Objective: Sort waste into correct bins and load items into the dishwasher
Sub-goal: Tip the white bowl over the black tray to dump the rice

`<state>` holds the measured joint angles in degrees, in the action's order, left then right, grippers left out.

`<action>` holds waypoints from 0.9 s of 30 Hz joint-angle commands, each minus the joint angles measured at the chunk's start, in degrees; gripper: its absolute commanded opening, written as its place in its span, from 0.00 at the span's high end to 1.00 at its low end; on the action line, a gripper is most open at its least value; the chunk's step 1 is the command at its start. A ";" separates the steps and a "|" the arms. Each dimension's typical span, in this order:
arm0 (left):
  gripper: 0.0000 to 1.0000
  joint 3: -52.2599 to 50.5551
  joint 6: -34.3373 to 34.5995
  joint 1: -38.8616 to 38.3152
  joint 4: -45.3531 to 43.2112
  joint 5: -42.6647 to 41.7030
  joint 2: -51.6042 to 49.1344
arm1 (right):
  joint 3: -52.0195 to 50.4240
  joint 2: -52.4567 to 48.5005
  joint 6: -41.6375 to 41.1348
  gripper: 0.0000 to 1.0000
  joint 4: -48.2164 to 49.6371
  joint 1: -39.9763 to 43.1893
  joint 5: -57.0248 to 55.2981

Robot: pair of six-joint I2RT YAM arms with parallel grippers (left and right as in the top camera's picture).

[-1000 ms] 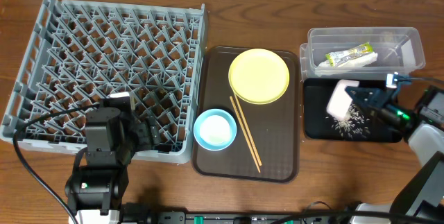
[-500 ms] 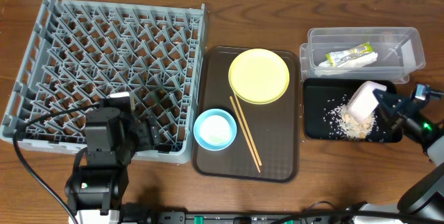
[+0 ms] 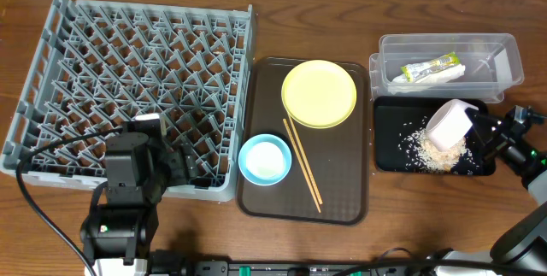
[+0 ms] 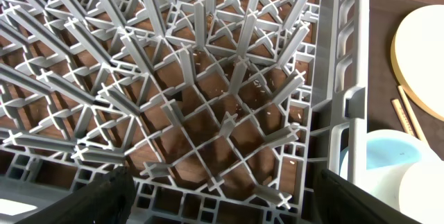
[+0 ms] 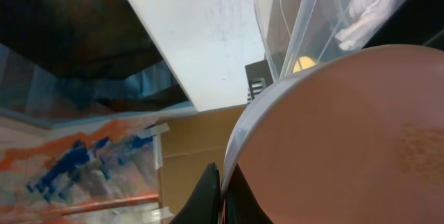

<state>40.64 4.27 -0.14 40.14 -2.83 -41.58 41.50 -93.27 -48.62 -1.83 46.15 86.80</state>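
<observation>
My right gripper [image 3: 475, 130] is shut on the rim of the white bowl [image 3: 448, 125], which hangs tipped on its side over the black tray [image 3: 389, 158]. In the right wrist view the two fingers pinch the bowl's [image 5: 333, 134] rim at the gripper [image 5: 223, 191]. Pale rice scraps [image 3: 425, 149] lie heaped on that tray under the bowl. The clear tub [image 3: 506, 55] behind it holds the green-and-yellow wrapper [image 3: 430, 68] and a white napkin [image 3: 450, 74]. My left gripper [image 4: 223, 210] stands open, holding nothing, over the near right corner of the grey dish rack [image 3: 137, 79].
The brown serving tray [image 3: 342, 201] between rack and bins carries the yellow plate [image 3: 319, 93], the light-blue bowl [image 3: 265, 159] and the wooden chopsticks [image 3: 302, 163]. The left wrist view shows the rack's wall [image 4: 343, 78] beside the blue bowl [image 4: 388, 158].
My right gripper has carried the tipped white bowl to the right across the black tray, and the rice scraps now lie in a heap there. The left arm has not moved.
</observation>
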 commanded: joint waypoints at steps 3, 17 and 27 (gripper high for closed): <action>0.14 1.38 0.13 -0.26 0.15 -0.15 0.11 | -0.15 -0.39 -7.19 0.99 4.07 0.61 2.49; 0.14 1.38 0.13 -0.26 0.15 -0.15 0.11 | -0.15 -0.39 -9.03 0.99 7.41 0.61 2.49; 0.14 1.38 0.13 -0.26 0.15 -0.15 0.11 | -0.15 -0.37 5.16 0.99 3.80 -4.72 -1.29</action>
<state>40.64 4.29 -0.14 40.14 -2.83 -41.58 41.45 -93.27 -50.65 3.38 45.28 85.41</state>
